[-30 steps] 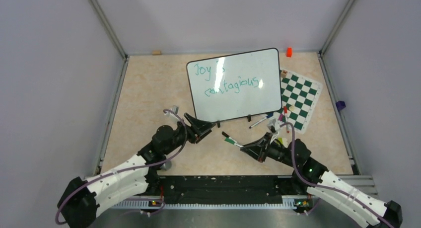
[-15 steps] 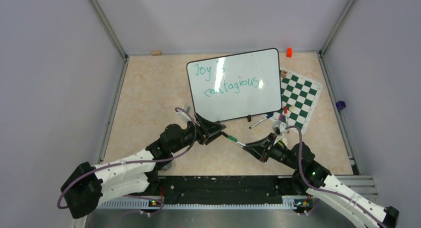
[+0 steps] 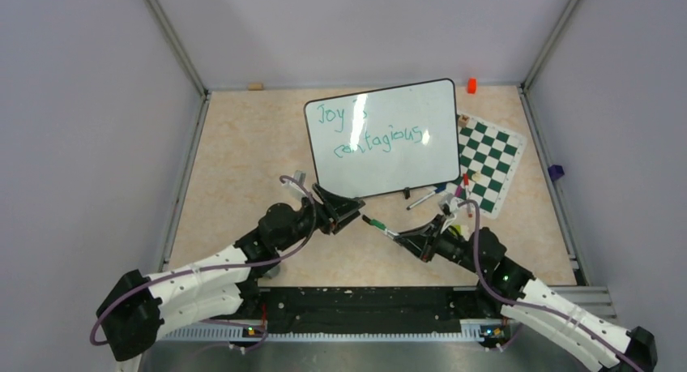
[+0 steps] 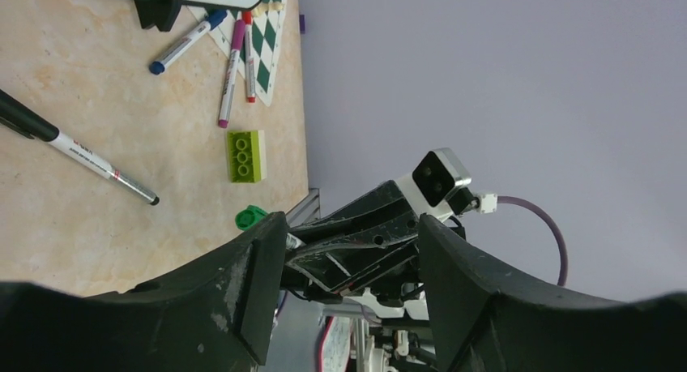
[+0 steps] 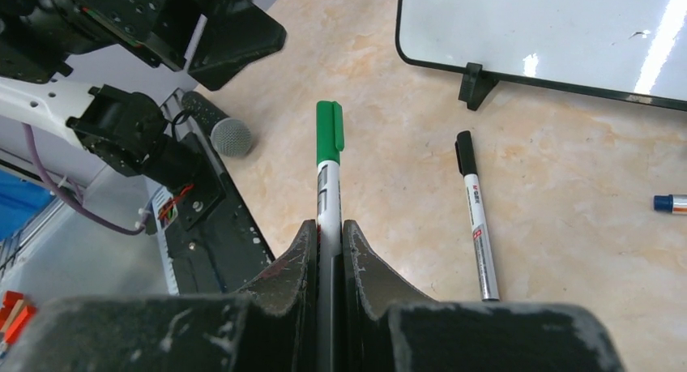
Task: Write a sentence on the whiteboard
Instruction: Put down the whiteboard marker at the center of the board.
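The whiteboard (image 3: 405, 165) stands at the back middle on small black feet. The sentence (image 3: 377, 133), "Joy is contagious", is on it in teal-green, in two lines. My right gripper (image 3: 407, 241) (image 5: 329, 230) is shut on a green-capped marker (image 5: 328, 169), cap on, pointing left toward my left gripper; the marker also shows in the top view (image 3: 381, 228). My left gripper (image 3: 351, 213) (image 4: 348, 250) is open and empty, just left of the marker's cap, below the board's lower left corner. The green cap tip (image 4: 251, 218) shows beside its left finger.
A black marker (image 5: 476, 218) lies on the table below the board. Blue (image 4: 188, 41), magenta (image 4: 230, 72) and red (image 4: 249, 60) markers and a lime brick (image 4: 246, 156) lie near the checkered chess mat (image 3: 488, 157). An orange block (image 3: 471, 85) sits at the back wall.
My left gripper has moved right toward the marker's cap. My right gripper has barely moved, with the green marker still in it.
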Motion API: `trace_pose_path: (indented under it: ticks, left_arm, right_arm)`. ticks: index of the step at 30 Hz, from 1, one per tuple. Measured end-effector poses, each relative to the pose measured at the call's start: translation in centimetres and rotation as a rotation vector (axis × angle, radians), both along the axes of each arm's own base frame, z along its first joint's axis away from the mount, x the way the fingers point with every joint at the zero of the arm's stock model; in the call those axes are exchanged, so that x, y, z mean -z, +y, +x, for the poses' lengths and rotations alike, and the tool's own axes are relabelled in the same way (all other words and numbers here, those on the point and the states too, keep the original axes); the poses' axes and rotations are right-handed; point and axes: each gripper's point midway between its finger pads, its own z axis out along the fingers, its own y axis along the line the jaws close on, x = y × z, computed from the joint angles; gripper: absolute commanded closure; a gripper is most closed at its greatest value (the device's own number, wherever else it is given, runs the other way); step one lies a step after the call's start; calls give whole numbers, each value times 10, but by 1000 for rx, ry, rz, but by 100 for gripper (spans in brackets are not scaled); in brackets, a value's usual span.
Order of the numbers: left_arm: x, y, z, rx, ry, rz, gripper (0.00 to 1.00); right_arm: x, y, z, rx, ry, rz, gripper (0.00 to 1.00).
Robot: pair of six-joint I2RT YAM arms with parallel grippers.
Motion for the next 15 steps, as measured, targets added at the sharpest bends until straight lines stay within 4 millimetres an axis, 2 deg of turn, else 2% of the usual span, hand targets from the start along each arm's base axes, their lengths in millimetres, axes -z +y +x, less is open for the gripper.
trace_pose_path:
  ticks: [3, 7, 10, 13, 15]
  left_arm:
    - [-11, 14, 5, -69, -35, -1, 35]
    - [-32, 53, 11, -222, -138, 56, 33]
    - [-65, 96, 11, -367, -228, 127, 32]
    - [-99, 137, 6, -489, -293, 142, 32]
    - [-104, 157, 3, -548, -302, 154, 32]
  right_arm:
    - [0, 5, 7, 8, 15, -24, 100]
    - [-4, 30, 26, -7, 50, -80, 100]
    - [-11, 61, 44, -36, 58, -102, 100]
    - [-27, 99, 58, -75, 24, -93, 100]
    - [-42, 122, 63, -101, -9, -70, 100]
